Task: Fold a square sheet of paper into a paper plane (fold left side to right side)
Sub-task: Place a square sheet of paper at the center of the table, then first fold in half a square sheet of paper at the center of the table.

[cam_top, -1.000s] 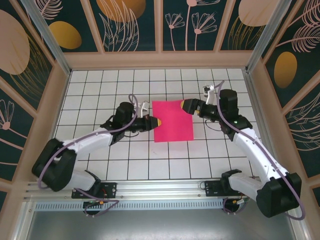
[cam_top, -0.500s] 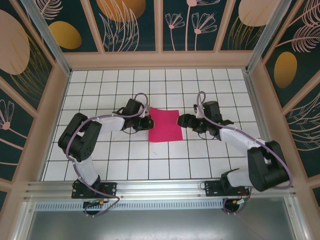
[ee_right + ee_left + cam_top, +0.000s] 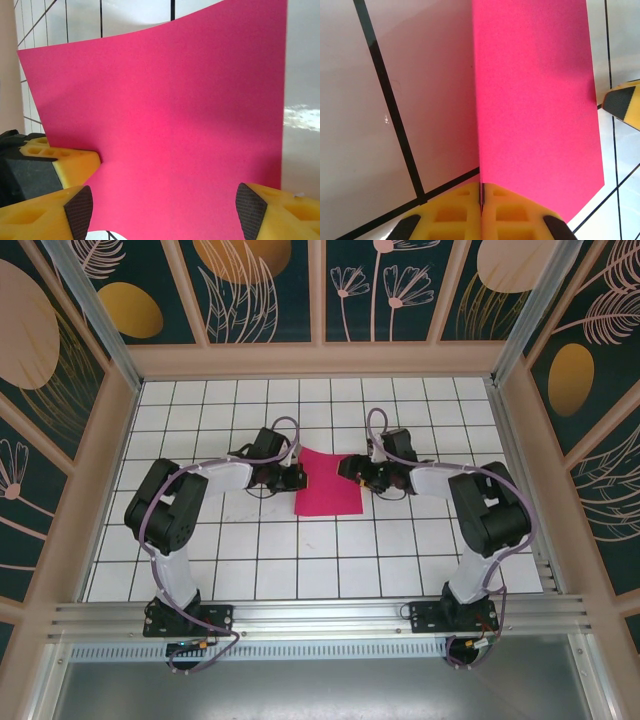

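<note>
The square sheet of paper (image 3: 328, 487) is located at mid-table (image 3: 250, 540), between the two grippers. Its left edge is clamped between the closed fingers of the left gripper (image 3: 481, 197), and the sheet is partly lifted off the tiles. The right gripper (image 3: 162, 207) is positioned at the sheet's far right corner, jaws spread wide, with nothing gripped.

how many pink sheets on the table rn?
1. The square sheet of paper rests on the table, left edge pinched in the left hand, the open right hand at its right edge. Another sheet stacked beneath could be hidden.
</note>
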Available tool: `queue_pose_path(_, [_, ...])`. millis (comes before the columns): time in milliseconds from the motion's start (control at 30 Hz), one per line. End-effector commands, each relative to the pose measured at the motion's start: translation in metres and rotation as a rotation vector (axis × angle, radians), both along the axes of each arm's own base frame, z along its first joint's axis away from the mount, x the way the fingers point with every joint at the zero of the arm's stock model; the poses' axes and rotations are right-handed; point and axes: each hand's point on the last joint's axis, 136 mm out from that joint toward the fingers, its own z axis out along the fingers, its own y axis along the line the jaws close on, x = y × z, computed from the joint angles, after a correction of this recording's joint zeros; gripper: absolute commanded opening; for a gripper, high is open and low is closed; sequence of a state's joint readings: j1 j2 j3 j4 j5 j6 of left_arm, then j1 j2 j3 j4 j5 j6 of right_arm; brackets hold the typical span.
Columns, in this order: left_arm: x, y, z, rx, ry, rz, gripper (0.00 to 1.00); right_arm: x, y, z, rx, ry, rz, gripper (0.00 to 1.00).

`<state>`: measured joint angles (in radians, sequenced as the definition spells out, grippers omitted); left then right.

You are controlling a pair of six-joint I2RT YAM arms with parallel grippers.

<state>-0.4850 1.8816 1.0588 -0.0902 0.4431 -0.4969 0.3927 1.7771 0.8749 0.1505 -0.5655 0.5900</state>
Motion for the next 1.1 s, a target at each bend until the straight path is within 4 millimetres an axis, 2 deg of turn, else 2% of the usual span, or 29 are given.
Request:
queue_pose_path(0, [0.0, 0.001, -0.006, 0.027, 0.013, -0.021, 0.0, 0.007, 0.006, -0.001, 0.002, 0.007, 0.0, 0.78])
queue_pose_path(67, [0.002, 0.0, -0.003, 0.018, 0.011, -0.023, 0.01, 0.005, 0.003, -0.01, -0.028, 0.035, -0.006, 0.78])
queue_pose_path(167, [0.004, -0.007, 0.01, -0.02, 0.0, -0.034, 0.19, -0.002, 0.0, -0.025, -0.061, 0.082, -0.007, 0.78])
queue_pose_path(233, [0.005, -0.013, 0.022, -0.061, -0.008, -0.043, 0.35, -0.006, -0.003, -0.034, -0.092, 0.103, -0.01, 0.78])
queue_pose_path(367, [0.006, -0.026, 0.049, -0.159, -0.027, -0.059, 0.54, -0.012, -0.01, -0.047, -0.138, 0.133, -0.019, 0.79])
queue_pose_path(467, [0.004, -0.033, 0.062, -0.227, -0.026, -0.068, 0.62, -0.014, -0.012, -0.051, -0.146, 0.142, -0.022, 0.78])
queue_pose_path(633, [0.001, -0.044, 0.07, -0.322, -0.008, -0.084, 0.71, -0.012, -0.01, -0.049, -0.137, 0.136, -0.02, 0.78])
queue_pose_path(800, [0.0, -0.053, 0.068, -0.379, 0.016, -0.091, 0.76, -0.011, -0.009, -0.049, -0.126, 0.135, -0.019, 0.79])
queue_pose_path(1067, [-0.005, -0.069, 0.058, -0.405, 0.048, -0.12, 0.71, -0.012, -0.01, -0.051, -0.099, 0.143, -0.027, 0.79])
